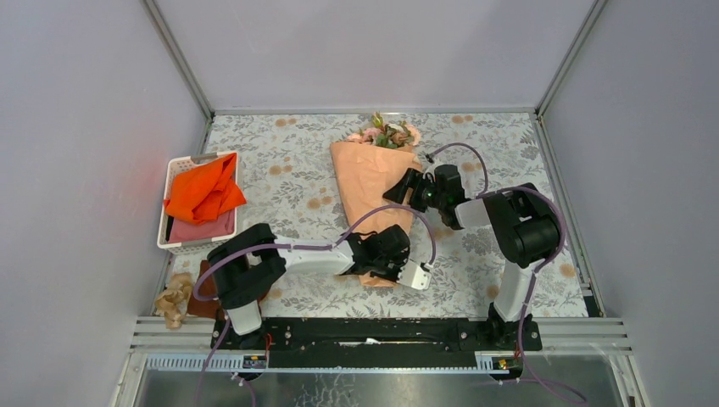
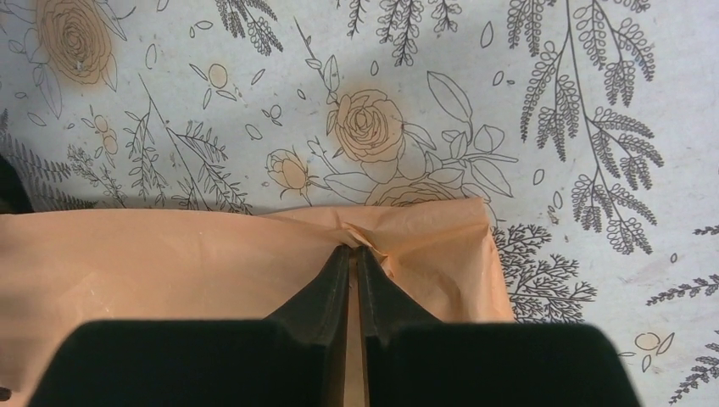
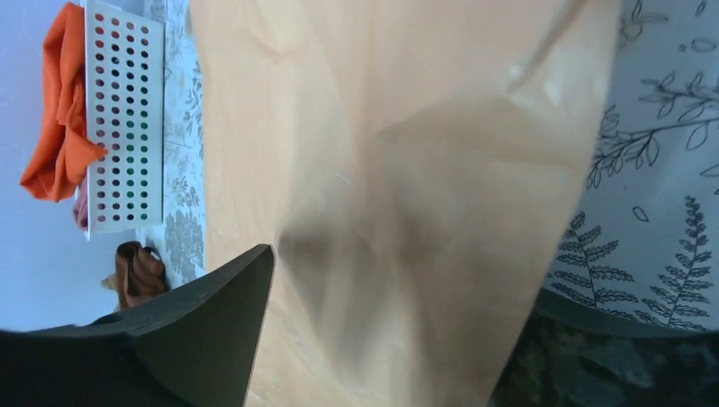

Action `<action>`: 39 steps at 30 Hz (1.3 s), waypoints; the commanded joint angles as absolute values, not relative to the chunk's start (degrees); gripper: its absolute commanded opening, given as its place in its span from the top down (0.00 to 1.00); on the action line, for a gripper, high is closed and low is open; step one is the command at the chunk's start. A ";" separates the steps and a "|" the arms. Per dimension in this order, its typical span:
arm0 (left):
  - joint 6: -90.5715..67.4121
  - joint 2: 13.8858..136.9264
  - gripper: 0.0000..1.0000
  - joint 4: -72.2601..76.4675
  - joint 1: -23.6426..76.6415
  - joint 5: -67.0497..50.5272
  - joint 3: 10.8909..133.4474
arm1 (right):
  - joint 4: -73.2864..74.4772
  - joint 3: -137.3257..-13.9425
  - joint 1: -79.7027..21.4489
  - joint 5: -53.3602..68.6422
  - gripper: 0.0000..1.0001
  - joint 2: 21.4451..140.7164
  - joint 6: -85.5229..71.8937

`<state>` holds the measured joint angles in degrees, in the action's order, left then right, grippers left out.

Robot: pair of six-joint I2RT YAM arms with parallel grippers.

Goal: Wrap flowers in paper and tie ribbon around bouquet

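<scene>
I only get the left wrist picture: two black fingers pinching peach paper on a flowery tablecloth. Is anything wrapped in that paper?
Observer: Yes. From above, the paper forms a cone, and pink flowers poke out of its far, wide end.
Operator: Where's the other arm?
Observer: The right gripper is at the cone's right edge, about midway along it, with its jaws open.
Operator: Anything else on the table?
Observer: A white basket at the left side holds a bright orange cloth.
</scene>
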<state>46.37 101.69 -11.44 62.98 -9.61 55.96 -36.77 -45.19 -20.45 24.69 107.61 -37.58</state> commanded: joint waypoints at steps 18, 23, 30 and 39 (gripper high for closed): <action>35.68 81.62 0.10 -59.96 24.74 -10.97 69.00 | -29.18 -37.75 -20.82 19.67 1.00 105.87 -38.67; 47.70 69.85 0.15 -68.10 -1.10 -6.36 60.69 | -25.11 -39.06 -20.83 18.76 1.00 104.47 -36.14; 65.95 67.93 0.52 -68.91 -39.11 -0.21 58.60 | -21.64 -40.84 -20.83 18.20 1.00 103.20 -34.17; 67.01 80.39 0.58 -61.27 -68.29 -3.20 60.72 | -19.60 -41.04 -20.83 17.61 1.00 102.38 -32.31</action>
